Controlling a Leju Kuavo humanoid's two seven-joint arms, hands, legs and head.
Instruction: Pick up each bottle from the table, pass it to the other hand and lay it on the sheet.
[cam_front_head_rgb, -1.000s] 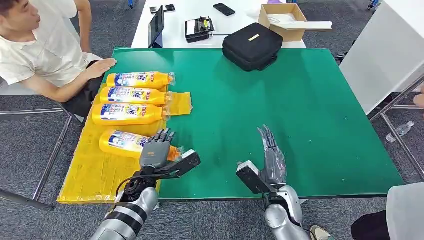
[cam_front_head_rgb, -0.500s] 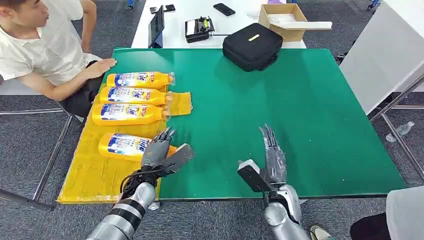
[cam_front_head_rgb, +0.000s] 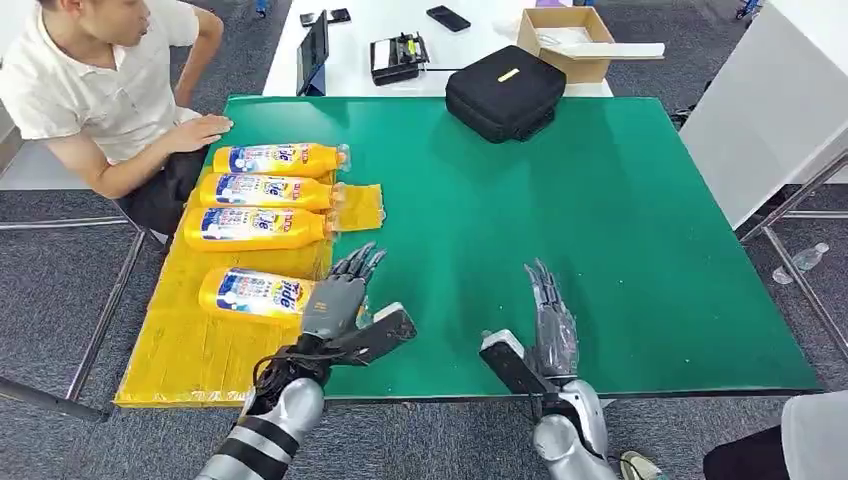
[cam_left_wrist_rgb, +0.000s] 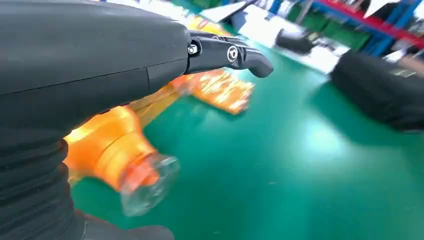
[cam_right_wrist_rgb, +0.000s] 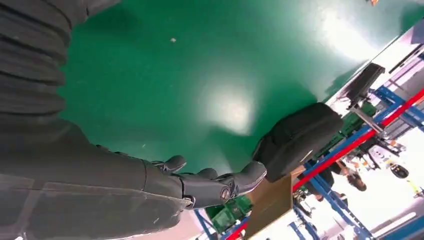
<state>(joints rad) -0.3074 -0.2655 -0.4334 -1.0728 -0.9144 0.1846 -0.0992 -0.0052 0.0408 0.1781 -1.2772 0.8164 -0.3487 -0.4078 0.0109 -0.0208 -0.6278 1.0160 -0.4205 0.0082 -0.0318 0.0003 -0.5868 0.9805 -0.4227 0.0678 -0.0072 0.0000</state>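
Fourth bottle laid on the sheet, both hands empty

The left hand, nearest the yellow sheet (cam_front_head_rgb: 180, 340), and the right hand (cam_front_head_rgb: 550, 325) are held with fingers spread, holding nothing; the nearest orange bottle (cam_front_head_rgb: 255, 293) is laid on it, three bottles (cam_front_head_rgb: 262, 190) beyond.

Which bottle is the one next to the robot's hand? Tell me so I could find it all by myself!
Look at the big green table, then at the yellow sheet along its left edge, where four orange bottles lie in a row. Yours is the nearest bottle, beside the robot's left hand. It lies apart from the other three bottles, which sit packed close together.
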